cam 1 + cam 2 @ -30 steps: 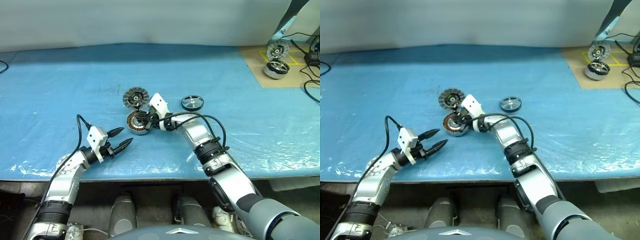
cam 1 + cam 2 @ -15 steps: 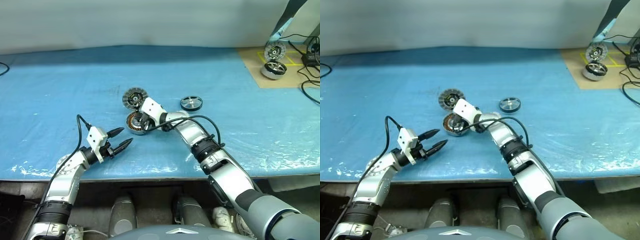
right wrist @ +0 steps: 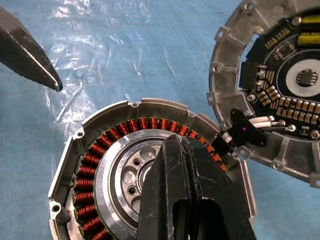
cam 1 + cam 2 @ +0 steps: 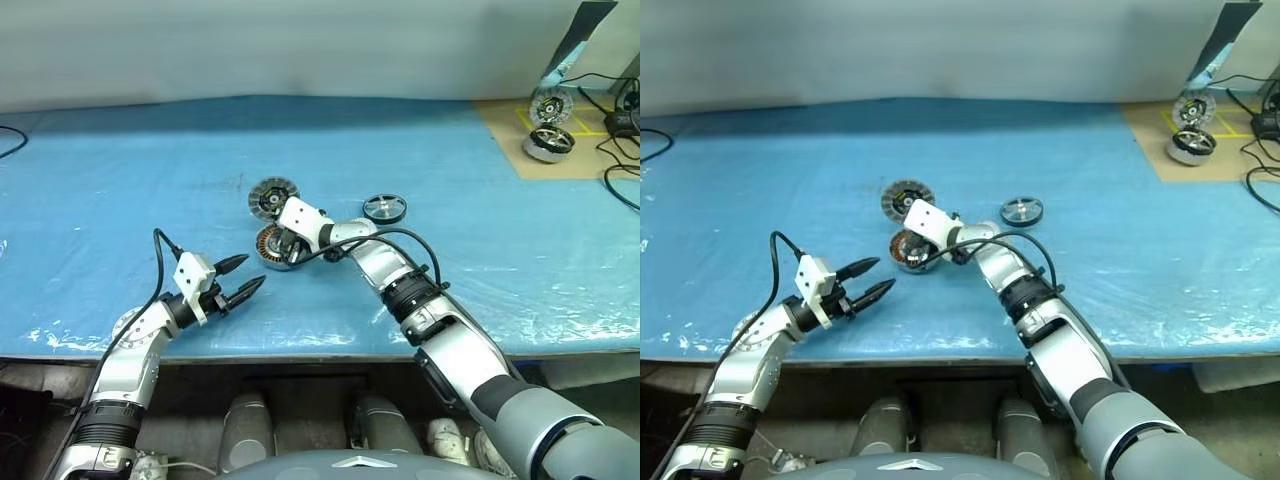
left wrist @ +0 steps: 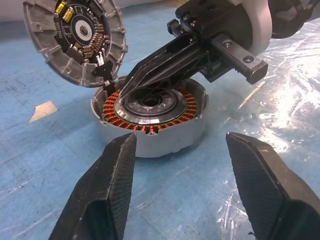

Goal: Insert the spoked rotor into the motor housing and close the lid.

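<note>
writing: none readable | lid (image 5: pixel 75 37) (circuit face up) | motor housing (image 5: pixel 150 117)

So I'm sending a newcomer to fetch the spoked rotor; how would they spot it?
On the blue table cover, three round parts sit near the middle. The spoked rotor lies alone, rightmost. Unlike the copper-wound motor housing and the circuit-faced lid, it's a dark wheel with thin spokes.

A blue plastic sheet (image 4: pixel 120 190) covers the table; two more motor parts (image 4: pixel 548 125) sit on brown board (image 4: pixel 510 125) beside black cables (image 4: pixel 615 160).
</note>
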You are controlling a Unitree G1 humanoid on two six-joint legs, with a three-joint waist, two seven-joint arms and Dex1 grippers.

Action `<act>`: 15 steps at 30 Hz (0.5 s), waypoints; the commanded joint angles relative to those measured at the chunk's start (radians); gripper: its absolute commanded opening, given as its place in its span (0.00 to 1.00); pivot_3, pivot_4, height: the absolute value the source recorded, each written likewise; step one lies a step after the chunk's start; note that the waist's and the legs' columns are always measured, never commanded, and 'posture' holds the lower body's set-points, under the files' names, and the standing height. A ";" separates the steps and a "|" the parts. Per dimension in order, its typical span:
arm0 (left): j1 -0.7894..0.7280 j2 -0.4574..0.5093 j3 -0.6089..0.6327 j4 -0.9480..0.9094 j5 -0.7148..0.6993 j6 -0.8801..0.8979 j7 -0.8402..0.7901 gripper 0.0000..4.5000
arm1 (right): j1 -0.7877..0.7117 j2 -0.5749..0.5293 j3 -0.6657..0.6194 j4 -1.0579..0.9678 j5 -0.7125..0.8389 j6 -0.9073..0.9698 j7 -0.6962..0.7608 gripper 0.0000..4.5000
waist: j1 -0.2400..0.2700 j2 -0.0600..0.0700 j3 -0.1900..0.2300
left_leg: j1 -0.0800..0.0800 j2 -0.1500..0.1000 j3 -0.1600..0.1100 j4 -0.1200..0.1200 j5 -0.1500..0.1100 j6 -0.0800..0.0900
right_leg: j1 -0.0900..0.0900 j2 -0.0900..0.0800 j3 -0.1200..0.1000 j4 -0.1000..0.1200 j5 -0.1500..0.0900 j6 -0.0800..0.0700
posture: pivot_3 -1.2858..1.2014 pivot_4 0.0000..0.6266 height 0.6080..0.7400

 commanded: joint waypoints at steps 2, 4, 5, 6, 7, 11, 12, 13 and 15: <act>-0.011 0.005 0.014 -0.015 -0.012 -0.007 -0.008 0.66 | 0.054 0.015 -0.081 -0.047 0.112 0.093 0.049 0.00 | -0.001 0.000 0.000 | -0.004 0.000 0.000 -0.001 0.000 0.000 | -0.003 0.000 0.000 -0.002 0.000 0.000 | 0.52 0.24 1.00; -0.013 0.006 0.014 -0.013 -0.013 -0.006 -0.010 0.66 | 0.040 0.025 -0.115 -0.063 0.144 0.117 0.038 0.00 | -0.001 0.000 0.000 | -0.007 0.000 0.001 -0.002 0.002 -0.003 | -0.006 0.001 0.000 -0.004 0.000 0.000 | 0.52 0.24 1.00; -0.014 0.006 0.014 -0.011 -0.014 -0.005 -0.011 0.66 | 0.034 0.030 -0.129 -0.073 0.163 0.127 0.041 0.00 | -0.001 0.000 0.000 | -0.008 0.000 0.001 -0.003 0.002 -0.004 | -0.007 0.001 -0.001 -0.004 0.000 0.000 | 0.52 0.24 1.00; -0.016 0.006 0.014 -0.008 -0.014 -0.005 -0.012 0.66 | 0.030 0.033 -0.141 -0.086 0.181 0.131 0.048 0.00 | -0.001 0.000 0.000 | -0.010 0.001 0.001 -0.003 0.002 -0.004 | -0.008 0.002 -0.001 -0.005 0.001 0.000 | 0.52 0.24 1.00; -0.017 0.006 0.014 -0.006 -0.014 -0.005 -0.013 0.66 | 0.028 0.036 -0.150 -0.099 0.196 0.134 0.056 0.00 | -0.001 0.000 0.000 | -0.011 0.001 0.001 -0.003 0.002 -0.004 | -0.009 0.002 -0.002 -0.006 0.001 0.000 | 0.52 0.24 1.00; -0.019 0.005 0.015 -0.003 -0.013 -0.009 -0.015 0.66 | 0.012 0.044 -0.170 -0.116 0.220 0.144 0.055 0.00 | -0.001 -0.001 0.001 | -0.016 0.001 0.001 -0.003 0.003 -0.004 | -0.011 0.002 -0.005 -0.009 0.001 0.001 | 0.52 0.24 1.00; -0.019 0.005 0.015 -0.004 -0.013 -0.009 -0.015 0.66 | 0.008 0.045 -0.171 -0.113 0.218 0.144 0.050 0.00 | -0.001 -0.001 0.001 | -0.016 0.001 0.001 -0.003 0.003 -0.004 | -0.011 0.002 -0.005 -0.009 0.002 0.001 | 0.52 0.24 1.00; -0.019 0.005 0.015 -0.006 -0.013 -0.008 -0.015 0.66 | 0.006 0.045 -0.173 -0.108 0.217 0.144 0.048 0.00 | -0.001 -0.001 0.001 | -0.016 0.001 0.001 -0.004 0.003 -0.004 | -0.011 0.002 -0.006 -0.009 0.002 0.002 | 0.52 0.24 1.00; -0.018 0.004 0.015 -0.007 -0.013 -0.008 -0.015 0.66 | 0.003 0.043 -0.184 -0.110 0.228 0.145 0.049 0.00 | -0.002 -0.001 0.001 | -0.016 0.001 0.001 -0.004 0.003 -0.004 | -0.011 0.002 -0.007 -0.009 0.003 0.003 | 0.52 0.24 1.00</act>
